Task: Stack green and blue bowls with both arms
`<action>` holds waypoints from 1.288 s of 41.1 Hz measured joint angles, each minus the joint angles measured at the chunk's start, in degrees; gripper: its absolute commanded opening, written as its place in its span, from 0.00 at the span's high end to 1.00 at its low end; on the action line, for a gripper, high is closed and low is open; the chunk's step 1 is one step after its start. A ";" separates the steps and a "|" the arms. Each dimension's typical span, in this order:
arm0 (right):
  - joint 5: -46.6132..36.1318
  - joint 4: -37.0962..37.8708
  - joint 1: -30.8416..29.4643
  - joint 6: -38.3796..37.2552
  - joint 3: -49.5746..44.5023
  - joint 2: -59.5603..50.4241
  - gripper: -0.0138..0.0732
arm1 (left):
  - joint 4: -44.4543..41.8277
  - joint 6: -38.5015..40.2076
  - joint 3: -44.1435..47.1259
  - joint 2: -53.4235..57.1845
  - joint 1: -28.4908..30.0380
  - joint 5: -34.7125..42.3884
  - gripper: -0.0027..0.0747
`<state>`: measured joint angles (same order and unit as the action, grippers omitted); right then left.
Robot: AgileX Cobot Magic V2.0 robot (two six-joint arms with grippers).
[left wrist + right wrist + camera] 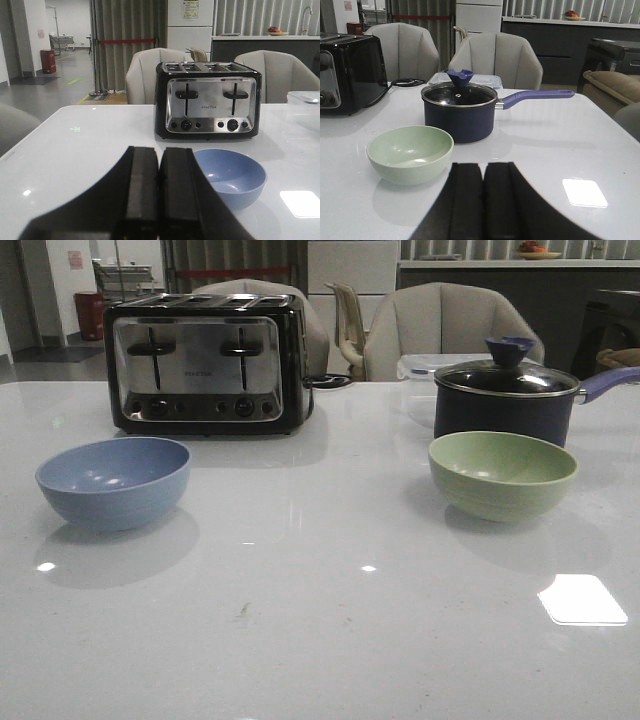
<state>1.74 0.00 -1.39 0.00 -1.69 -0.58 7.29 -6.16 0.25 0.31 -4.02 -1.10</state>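
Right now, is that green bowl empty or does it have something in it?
Empty. The green bowl stands upright, and the right wrist view shows only its bare, smooth inside.

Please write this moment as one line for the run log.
stage: not started | blue bowl: table, left, empty | green bowl: right, before saucepan, empty | left gripper: shut | right gripper: shut

A bench (320, 640) carries two bowls, well apart. The blue bowl (113, 481) sits on the left side, with a toaster (205, 362) just behind it. The green bowl (502, 473) sits on the right side, with a lidded saucepan (505, 398) close behind it, its handle pointing right. A lidded container (420, 370) lies behind the saucepan. Chairs (440, 325) stand beyond the bench's far edge.
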 measured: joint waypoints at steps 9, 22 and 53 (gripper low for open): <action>0.00 0.00 0.00 0.00 0.00 0.00 0.79 | 0.00 0.00 0.00 0.00 0.00 0.00 0.84; 0.00 0.00 0.00 0.00 0.00 0.00 0.79 | 0.00 0.00 0.00 0.00 0.00 0.14 0.84; 10.69 0.00 0.00 0.00 26.06 6.16 0.79 | -1.47 0.00 -22.79 -3.66 0.00 -4.79 0.84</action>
<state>12.43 0.00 -1.39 0.00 24.37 5.57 5.82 -6.16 -22.54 -3.35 -4.02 -5.89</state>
